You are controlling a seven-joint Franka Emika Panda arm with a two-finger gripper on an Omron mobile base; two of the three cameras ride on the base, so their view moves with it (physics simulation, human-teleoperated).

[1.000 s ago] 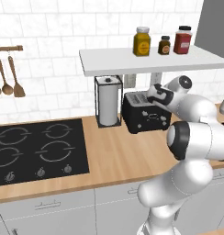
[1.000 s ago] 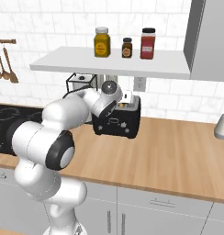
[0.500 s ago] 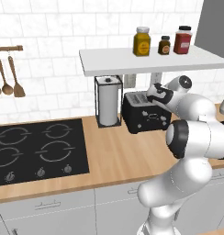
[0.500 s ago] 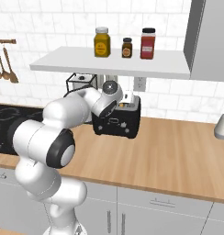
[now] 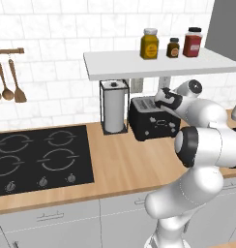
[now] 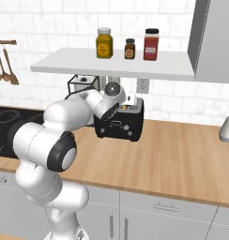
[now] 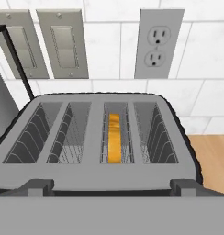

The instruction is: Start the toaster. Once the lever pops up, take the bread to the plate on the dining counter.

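The black toaster (image 5: 153, 123) stands on the wood counter against the tiled wall, under the shelf, and its black front panel faces the room. My gripper (image 5: 164, 99) hovers just above its top near the front edge, also seen from the other side as the gripper (image 6: 129, 100). In the hand view the gripper (image 7: 112, 187) is open, its fingertips (image 7: 39, 186) spread wide with nothing between them. The bread (image 7: 114, 137) sits deep in the toaster's (image 7: 95, 160) third slot from the left, only its golden top edge showing. The plate and the dining counter are out of view.
A white paper-towel holder (image 5: 113, 107) stands just left of the toaster, and the black stovetop (image 5: 40, 157) lies farther left. A shelf (image 5: 158, 62) with three jars hangs low over the toaster. An outlet (image 7: 159, 43) and switches (image 7: 63, 43) are on the wall behind.
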